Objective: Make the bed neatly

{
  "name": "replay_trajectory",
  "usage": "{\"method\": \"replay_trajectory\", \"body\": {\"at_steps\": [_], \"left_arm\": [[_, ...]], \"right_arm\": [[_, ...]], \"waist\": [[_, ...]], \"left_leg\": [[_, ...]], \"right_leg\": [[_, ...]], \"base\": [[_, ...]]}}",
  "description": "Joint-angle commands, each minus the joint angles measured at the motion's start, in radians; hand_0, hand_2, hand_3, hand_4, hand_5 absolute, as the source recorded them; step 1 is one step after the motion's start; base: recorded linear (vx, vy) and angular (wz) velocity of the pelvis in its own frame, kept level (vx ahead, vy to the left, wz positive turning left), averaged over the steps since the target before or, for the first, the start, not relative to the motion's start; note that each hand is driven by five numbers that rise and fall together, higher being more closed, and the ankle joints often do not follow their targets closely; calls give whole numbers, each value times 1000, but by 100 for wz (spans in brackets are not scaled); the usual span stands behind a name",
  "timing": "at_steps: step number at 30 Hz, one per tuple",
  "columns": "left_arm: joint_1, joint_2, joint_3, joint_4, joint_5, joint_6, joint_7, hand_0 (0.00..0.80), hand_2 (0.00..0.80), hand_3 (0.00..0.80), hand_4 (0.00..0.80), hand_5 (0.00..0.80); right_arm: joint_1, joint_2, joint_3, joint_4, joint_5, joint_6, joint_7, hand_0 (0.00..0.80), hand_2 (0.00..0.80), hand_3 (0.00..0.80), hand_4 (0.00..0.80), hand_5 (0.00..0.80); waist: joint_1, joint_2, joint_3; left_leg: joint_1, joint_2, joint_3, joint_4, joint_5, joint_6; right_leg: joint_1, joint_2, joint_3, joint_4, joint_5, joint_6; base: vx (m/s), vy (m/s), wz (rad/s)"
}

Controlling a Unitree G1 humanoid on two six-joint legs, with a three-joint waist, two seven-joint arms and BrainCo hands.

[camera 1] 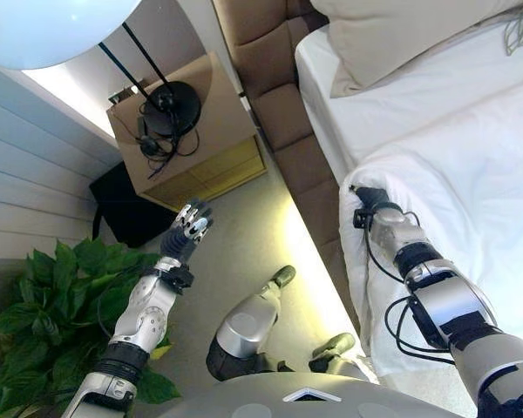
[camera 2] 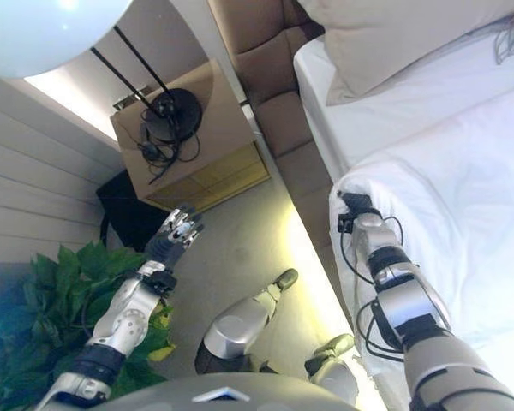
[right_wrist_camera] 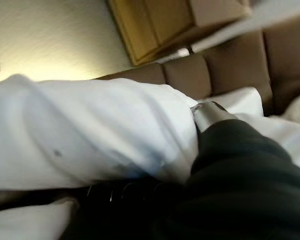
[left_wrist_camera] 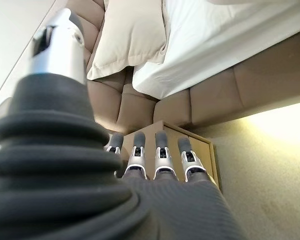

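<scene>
White duvet bunched on bed, upper corner hanging over side edge, short of pillow at headboard. Right hand buried in duvet corner; fingers hidden under cloth, gripping it. Left hand idle over floor, off bed's side near nightstand, fingers straight, holding nothing. Judgement: step is drawing corner toward pillow. Do well: firm hold, pull level, smooth folds, square edge with mattress side.

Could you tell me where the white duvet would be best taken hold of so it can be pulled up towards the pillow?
Probably its upper corner at the bed's near side, where the white duvet bunches in a thick fold by the right hand. Come from the floor side: that edge overhangs the bed frame. The pillow lies beyond; the left hand is idle.
</scene>
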Motion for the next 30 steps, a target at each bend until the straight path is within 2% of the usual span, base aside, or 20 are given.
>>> {"method": "replay_trajectory", "body": {"at_steps": [1, 7, 14, 17, 18, 19, 26, 30], "left_arm": [[-30, 24, 15, -33, 61, -15, -17, 0, 0, 0, 0, 0], [-28, 28, 32, -33, 62, -9, -25, 0, 0, 0, 0, 0], [-25, 28, 39, -26, 65, -13, -31, 0, 0, 0, 0, 0], [-16, 30, 44, -38, 64, -11, -28, 0, 0, 0, 0, 0], [-14, 32, 43, -41, 63, -14, -26, 0, 0, 0, 0, 0], [-12, 34, 44, -41, 60, -15, -29, 0, 0, 0, 0, 0], [-1, 29, 47, -49, 66, -22, -31, 0, 0, 0, 0, 0], [12, 10, 54, -45, 72, -48, -7, 0, 0, 0, 0, 0]], "right_arm": [[-120, 105, 108, -169, -110, -32, 195, 800, 800, 800, 800, 800], [-144, 116, 163, -180, -131, -16, 241, 800, 800, 800, 800, 800], [-139, 108, 138, -165, -130, -24, 234, 800, 800, 800, 800, 800], [-125, 105, 141, -185, -122, -7, 235, 800, 800, 800, 800, 800], [-119, 106, 141, -190, -119, 5, 236, 483, 483, 483, 483, 483], [-113, 106, 141, -193, -119, 16, 230, 0, 0, 0, 0, 0], [-62, 117, 113, -209, -8, 28, 207, 0, 0, 0, 0, 0], [32, 191, 100, -251, 13, 5, 112, 0, 0, 0, 0, 0]], "waist": [[72, -69, 13], [83, -73, 19], [81, -72, 23], [78, -74, 24], [77, -75, 25], [76, -76, 24], [71, -85, 20], [50, -88, 18]], "left_leg": [[-82, -8, 26, 61, 18, -12], [-78, -12, 18, 60, 20, -11], [-78, -19, 16, 68, 17, -8], [-76, -18, 17, 68, 15, -7], [-74, -18, 17, 68, 14, -6], [-72, -17, 17, 68, 13, -6], [-56, -15, 12, 66, 9, -2], [-44, -10, 18, 64, 2, 3]], "right_leg": [[66, -98, 28, 59, 69, 18], [67, -92, 26, 60, 68, 18], [66, -92, 27, 67, 68, 13], [63, -90, 33, 65, 69, 15], [64, -89, 35, 65, 70, 15], [64, -87, 37, 65, 69, 14], [68, -83, 44, 71, 67, 9], [59, -78, 65, 79, 66, 4]], "base": [[35, -32, 5], [14, -9, 5], [0, 0, 0], [0, 0, 0], [0, 0, 0], [0, 0, 0], [0, 0, 0], [0, 0, 0]]}}
